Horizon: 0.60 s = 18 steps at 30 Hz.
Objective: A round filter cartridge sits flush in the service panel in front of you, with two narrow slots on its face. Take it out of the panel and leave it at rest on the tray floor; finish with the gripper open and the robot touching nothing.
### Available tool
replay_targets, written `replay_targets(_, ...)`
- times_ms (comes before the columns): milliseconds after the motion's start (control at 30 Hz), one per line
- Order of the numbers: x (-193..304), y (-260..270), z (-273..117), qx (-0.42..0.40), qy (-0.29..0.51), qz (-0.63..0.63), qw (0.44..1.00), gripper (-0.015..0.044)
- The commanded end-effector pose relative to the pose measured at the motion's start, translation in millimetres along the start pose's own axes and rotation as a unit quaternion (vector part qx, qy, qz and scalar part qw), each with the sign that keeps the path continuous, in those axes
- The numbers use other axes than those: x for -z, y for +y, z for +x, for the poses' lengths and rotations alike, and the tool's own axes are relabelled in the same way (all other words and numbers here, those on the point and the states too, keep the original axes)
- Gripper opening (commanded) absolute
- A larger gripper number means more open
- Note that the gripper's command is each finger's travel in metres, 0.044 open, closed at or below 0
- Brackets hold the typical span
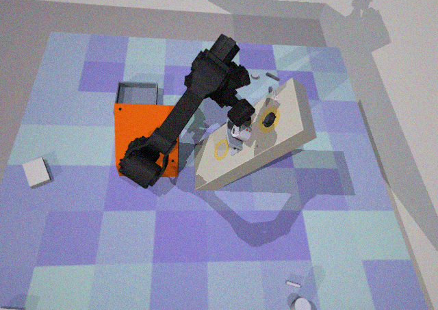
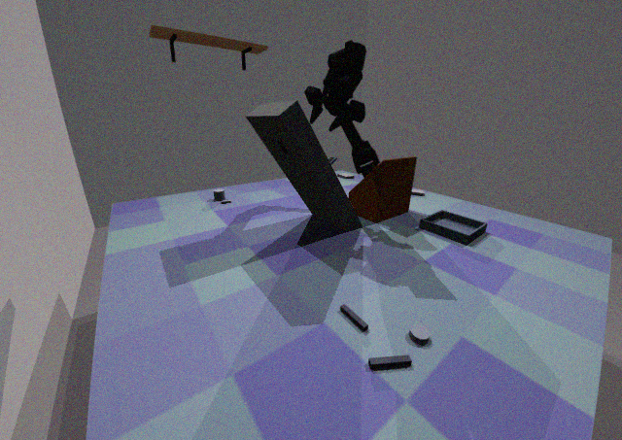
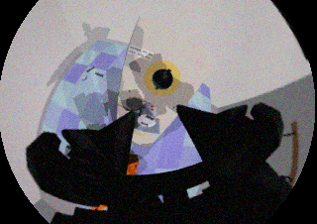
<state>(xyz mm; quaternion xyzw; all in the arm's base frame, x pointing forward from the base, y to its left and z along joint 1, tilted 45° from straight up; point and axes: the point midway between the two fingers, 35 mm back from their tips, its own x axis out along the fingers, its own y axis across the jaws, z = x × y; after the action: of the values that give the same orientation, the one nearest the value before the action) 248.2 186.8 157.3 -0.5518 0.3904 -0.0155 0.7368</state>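
Observation:
The white cartridge [image 1: 241, 133] [image 3: 147, 120], with red dots on its side, is out of the panel and lies against a grey bracket [image 1: 232, 140] on the tilted beige panel [image 1: 288, 122] [image 2: 301, 164]. Its slotted face shows in the wrist view. The yellow-ringed hole [image 1: 269, 119] [image 3: 162, 78] is dark and empty. My gripper [image 2: 323, 124] [image 3: 157, 111] is open above the panel; its fingertips are apart and nothing is held. The cartridge appears between and beyond them in the wrist view; contact cannot be told. The grey tray [image 1: 137, 83] [image 2: 446, 234] stands on the table and is empty.
An orange block [image 1: 141, 122] [image 2: 387, 189] stands between the tray and panel. A second yellow ring [image 1: 216, 150] is low on the panel. A white block [image 1: 36, 171] lies at the left. Small dark bars [image 2: 354, 318] [image 2: 390, 362] and a disc [image 2: 419, 334] lie behind the panel.

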Motion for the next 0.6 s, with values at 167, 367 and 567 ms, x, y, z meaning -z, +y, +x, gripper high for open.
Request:
replay_targets(167,38,16,21,-0.012,0.085,0.241,0.967,0.0305)
replay_targets(367,38,16,23,-0.013,0.085,0.241,0.967,0.0305)
replay_targets(567,39,17,33,-0.014,0.085,0.241,0.967,0.0305)
